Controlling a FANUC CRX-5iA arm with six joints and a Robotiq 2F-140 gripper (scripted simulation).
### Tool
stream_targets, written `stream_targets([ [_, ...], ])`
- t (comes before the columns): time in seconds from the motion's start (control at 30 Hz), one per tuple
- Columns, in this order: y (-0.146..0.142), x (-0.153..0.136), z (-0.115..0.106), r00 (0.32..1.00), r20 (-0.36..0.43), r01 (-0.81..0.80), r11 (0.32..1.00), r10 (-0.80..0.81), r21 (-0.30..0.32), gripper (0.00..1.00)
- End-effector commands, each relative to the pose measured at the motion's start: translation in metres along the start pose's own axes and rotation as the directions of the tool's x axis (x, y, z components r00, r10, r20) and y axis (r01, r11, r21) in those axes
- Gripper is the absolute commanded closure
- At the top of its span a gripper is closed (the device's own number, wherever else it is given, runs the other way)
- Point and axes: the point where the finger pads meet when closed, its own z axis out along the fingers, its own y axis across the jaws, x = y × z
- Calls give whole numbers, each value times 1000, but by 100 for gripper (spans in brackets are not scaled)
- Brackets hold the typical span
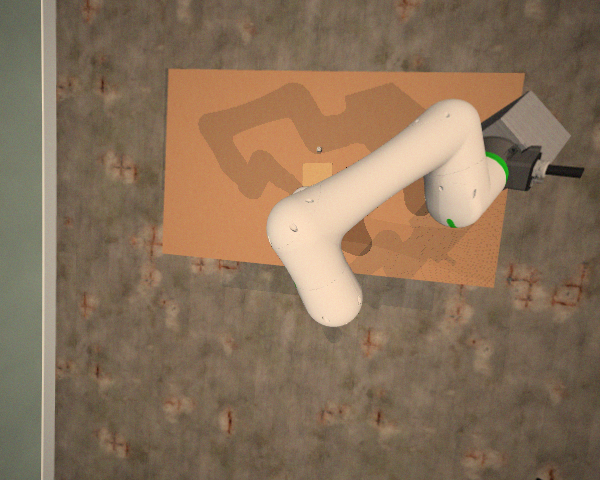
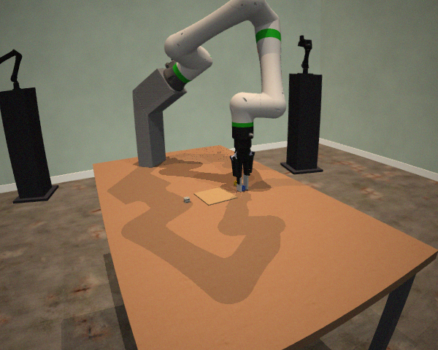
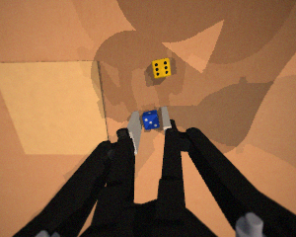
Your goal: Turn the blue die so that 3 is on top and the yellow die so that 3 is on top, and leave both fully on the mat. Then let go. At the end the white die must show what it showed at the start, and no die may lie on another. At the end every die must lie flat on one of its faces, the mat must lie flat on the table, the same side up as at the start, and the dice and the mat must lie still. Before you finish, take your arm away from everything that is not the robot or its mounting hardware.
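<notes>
The blue die (image 3: 151,119) (image 2: 243,187) lies on the table off the mat, with white pips on its upper face that are too blurred to count surely. My gripper (image 3: 151,118) (image 2: 242,187) is partly open, its fingertips down on either side of the blue die, with a small gap at each side. The yellow die (image 3: 161,68) (image 2: 235,183) lies on the table beyond it, showing 6 on top. The pale yellow mat (image 1: 317,173) (image 2: 215,196) (image 3: 54,109) lies flat. The white die (image 1: 319,149) (image 2: 187,199) lies off the mat; its top number is unreadable.
The arm (image 1: 378,180) (image 2: 264,68) hides the blue and yellow dice and part of the mat in the top view. The wooden table (image 1: 212,217) (image 2: 325,263) carries the arm's grey pedestal (image 2: 147,124) at its far end. Two black stands are behind the table.
</notes>
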Motion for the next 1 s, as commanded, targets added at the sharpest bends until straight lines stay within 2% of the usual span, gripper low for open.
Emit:
stream_targets([
  [0.0,0,0,0,1000,0,0,1000,0,0,79],
  [0.67,0,0,0,1000,0,0,1000,0,0,79],
  [0.7,0,0,0,1000,0,0,1000,0,0,91],
  [0.97,0,0,0,1000,0,0,1000,0,0,91],
])
